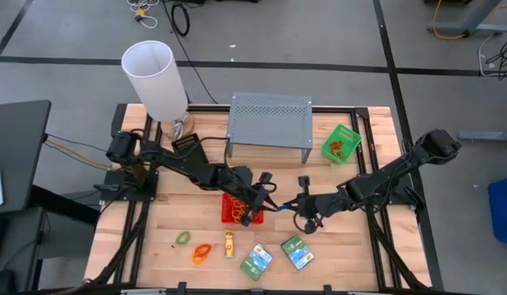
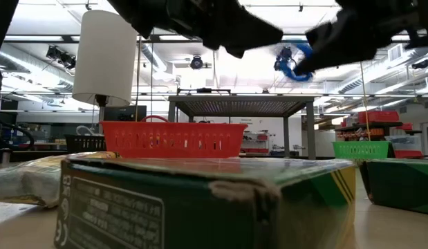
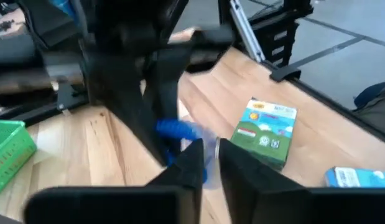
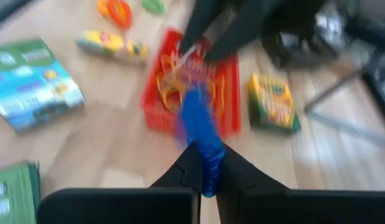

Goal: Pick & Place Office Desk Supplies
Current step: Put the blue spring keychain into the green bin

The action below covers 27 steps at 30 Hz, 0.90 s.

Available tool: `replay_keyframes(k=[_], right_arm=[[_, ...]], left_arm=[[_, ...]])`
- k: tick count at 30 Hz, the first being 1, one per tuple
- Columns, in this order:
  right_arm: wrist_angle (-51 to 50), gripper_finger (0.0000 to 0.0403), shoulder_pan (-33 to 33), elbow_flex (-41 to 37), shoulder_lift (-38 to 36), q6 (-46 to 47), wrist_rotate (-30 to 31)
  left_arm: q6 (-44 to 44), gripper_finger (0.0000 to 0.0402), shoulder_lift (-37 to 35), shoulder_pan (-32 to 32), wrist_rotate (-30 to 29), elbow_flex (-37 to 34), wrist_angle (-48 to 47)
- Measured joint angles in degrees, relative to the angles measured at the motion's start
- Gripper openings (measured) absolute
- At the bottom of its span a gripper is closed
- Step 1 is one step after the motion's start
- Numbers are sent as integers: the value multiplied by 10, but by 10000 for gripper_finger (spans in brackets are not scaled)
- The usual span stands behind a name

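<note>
Blue rubber band point(image 4: 201, 140) hangs in the air at frame center in the high view, just right of the red mesh tray point(image 1: 234, 209), stretched roughly left-right between the two grippers. In the right wrist view its long axis runs straight out from the fingers toward the tray.

Right gripper point(image 1: 296, 205): fingers pressed together on the blue band, the band pinched between the tips. The arm reaches in low from the right edge of the table and points left.

Left gripper point(image 1: 265, 199): arm comes from the upper-left corner of the table, crosses over the red tray and points right toward the other gripper. Fingers point(image 3: 192, 163) stand slightly apart, the band's far end at their tips; can't tell if they still grip it.

In the low view both grippers sit high in the frame with the band point(image 2: 291, 61) at the right one's tip, above the red tray.

Around:
- red tray holds orange and yellow bands.
- crayon box point(image 4: 272, 101) lies just beside the tray.
- green-blue packets point(image 1: 257, 260) lower center, near the front edge.
- orange band point(image 1: 201, 252) and green band point(image 1: 183, 238) lower left.
- green mesh tray point(image 1: 341, 143) upper right, beside the grey perforated stand point(image 1: 270, 120).
- white lampshade point(image 1: 155, 79) upper left.
</note>
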Motion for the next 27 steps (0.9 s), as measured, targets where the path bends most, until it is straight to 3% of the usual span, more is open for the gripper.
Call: replay_keyframes(k=[5,10,18,27], right_arm=[[-135,20,1,0,0,111,51],[-286,20,-3,0,0,223,100],[-521,20,-33,0,0,421,147],[-651,20,-88,0,0,590,212]], left_arm=[[-11,119,-18,-5,1,0,-12],[-11,151,-25,-8,-15,0,-11],[-15,160,-24,-8,-32,0,-19],[-15,160,-24,-9,-31,0,-19]])
